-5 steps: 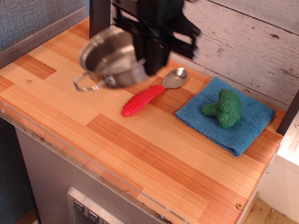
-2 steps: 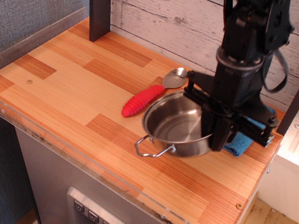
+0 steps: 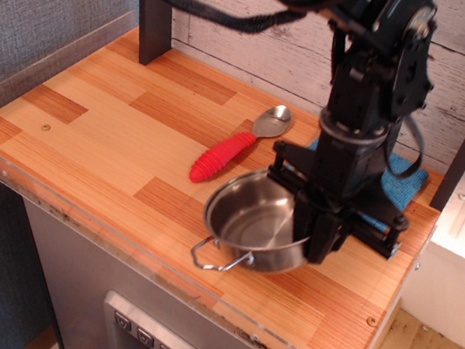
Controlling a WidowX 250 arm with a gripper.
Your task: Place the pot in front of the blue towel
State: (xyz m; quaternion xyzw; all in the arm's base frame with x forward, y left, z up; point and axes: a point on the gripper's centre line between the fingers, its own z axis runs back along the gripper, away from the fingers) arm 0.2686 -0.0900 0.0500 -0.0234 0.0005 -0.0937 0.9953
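The shiny steel pot (image 3: 251, 222) hangs tilted at the table's front right, one wire loop handle pointing toward the front edge. My black gripper (image 3: 315, 241) is shut on the pot's right rim and holds it just above the wood. The blue towel (image 3: 404, 180) lies behind the gripper at the back right. Only its far corner and a strip show, the rest is hidden by the arm. The pot is on the near side of the towel.
A metal spoon with a ribbed red handle (image 3: 224, 157) lies left of the pot. The table's front edge has a clear plastic lip (image 3: 158, 256). A dark post (image 3: 153, 3) stands at the back left. The green broccoli is hidden behind the arm.
My gripper carried the pot from the back left across the table to the front right, then lowered it and shifted it slightly toward the front edge. The arm now covers the broccoli.
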